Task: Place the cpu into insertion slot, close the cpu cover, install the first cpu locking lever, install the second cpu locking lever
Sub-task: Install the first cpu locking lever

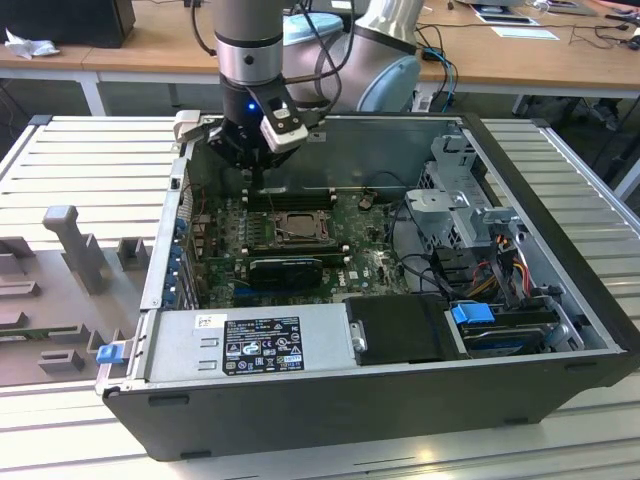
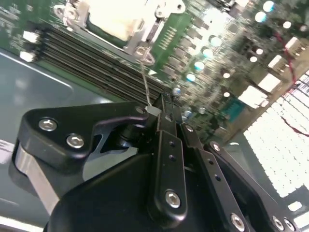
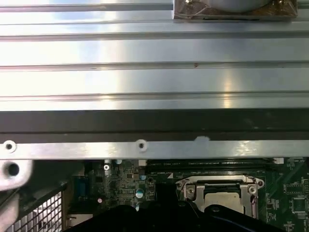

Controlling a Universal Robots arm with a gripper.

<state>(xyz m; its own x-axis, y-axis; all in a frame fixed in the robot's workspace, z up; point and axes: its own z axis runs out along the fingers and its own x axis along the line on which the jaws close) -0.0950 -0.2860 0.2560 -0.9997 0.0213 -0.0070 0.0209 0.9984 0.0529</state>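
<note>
- Inside the open computer case [image 1: 560, 300], the gripper [image 1: 258, 172] hung over the far side of the motherboard [image 1: 370, 262], just beyond the insertion slot [image 1: 297, 226].
- In the second wrist view the gripper [image 2: 164, 107] had its fingers [image 2: 169, 145] drawn together at the tip of a thin wire locking lever [image 2: 145, 86], which ran from the fingertips to the corner of the socket.
- The cpu [image 2: 116, 19] lay seated in the slot, its pale metal top visible through the window of the cpu cover [image 2: 140, 36]; in the first wrist view the cpu [image 3: 222, 195] sat framed by the cover [image 3: 186, 186], lying flat.
- Long black memory slots [image 2: 91, 58] ran between the socket and the case's rear wall, directly under the lever.
- A black expansion card [image 1: 285, 270] lay on the near side of the socket.
- Cables [image 1: 505, 265] and a drive cage [image 1: 460, 180] crowded the case toward the exterior view's right, well apart from the gripper.
</note>
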